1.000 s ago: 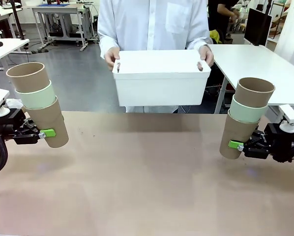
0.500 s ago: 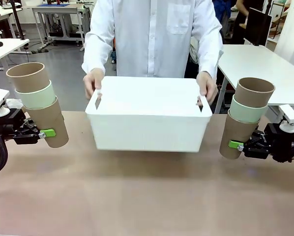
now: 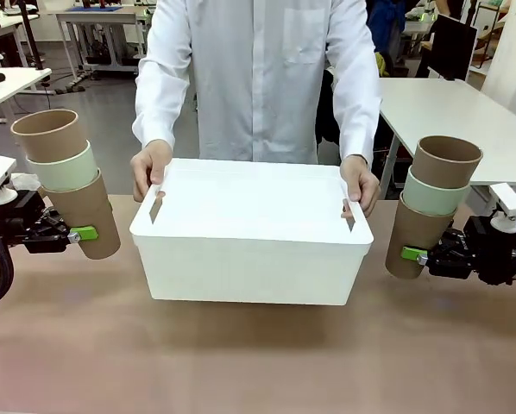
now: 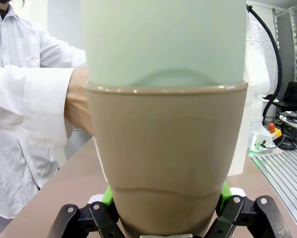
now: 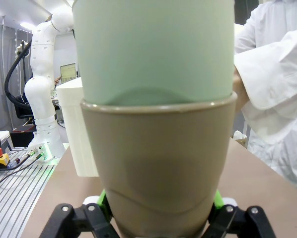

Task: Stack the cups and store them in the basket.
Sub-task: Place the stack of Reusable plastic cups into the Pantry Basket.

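Cups, six tall tapered matte tumblers without handles, are nested in two stacks of three. Each stack runs tan-brown at the bottom, pale mint green in the middle, tan-brown on top.

The left stack (image 3: 66,185) is off the left end of the white rectangular plastic basket (image 3: 249,263), apart from it. The right stack (image 3: 432,211) is off the basket's right end, also apart. Both stacks are held above the brown desk (image 3: 241,362), mouths up, tops leaning away from the basket.

The left tool (image 3: 84,233) is pinching the left stack low on its bottom cup. In the left wrist view, green pads (image 4: 107,194) press both sides of the tan cup (image 4: 166,163), with the mint cup (image 4: 166,39) seated in it.

The right tool (image 3: 411,254) is pinching the right stack the same way. In the right wrist view, a green pad (image 5: 218,198) is against the tan cup (image 5: 158,163), and the basket's side (image 5: 71,129) shows beyond it.

The basket is between the two stacks, open side up, its base held above the desk.

A person in a white shirt (image 3: 258,78) stands behind the basket. One hand (image 3: 147,168) is on the rim at its left end and the other hand (image 3: 360,183) at its right end, both by the slot handles.
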